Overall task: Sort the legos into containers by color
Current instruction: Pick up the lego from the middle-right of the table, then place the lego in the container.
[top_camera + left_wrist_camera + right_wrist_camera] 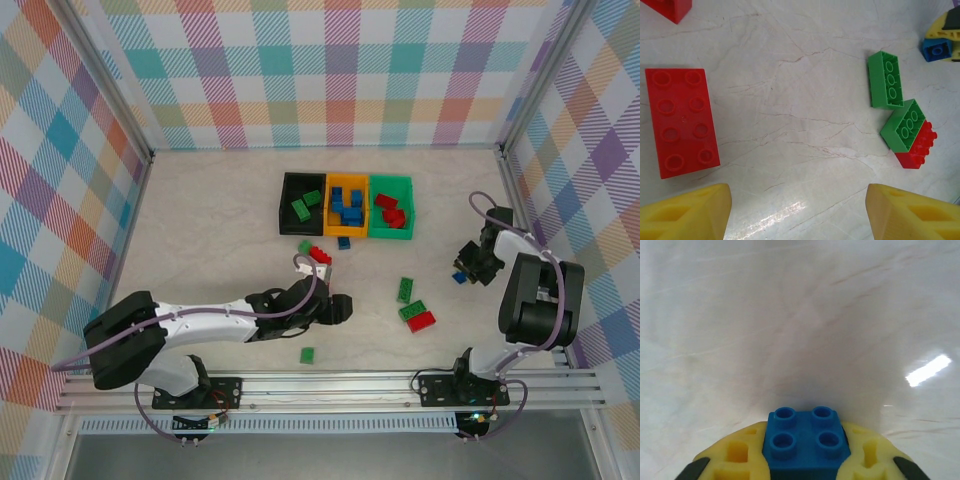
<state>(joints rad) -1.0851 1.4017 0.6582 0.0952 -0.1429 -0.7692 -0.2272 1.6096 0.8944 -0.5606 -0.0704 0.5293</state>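
Top external: marbled tabletop (220, 230), legos (405, 290) scattered, plaid walls (340, 70) (printed, seemingly).

A square blue four-stud lego (807, 442) is clamped between the right gripper's (807, 457) yellow fingers (735, 457), above the pale marbled table (800, 315).

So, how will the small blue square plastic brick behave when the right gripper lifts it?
The blue square plastic brick looks rigid, so it should not bend between the yellow pads. Being small, it is probably light. Its flat sides sit squarely in the grip, so tilting seems unlikely.
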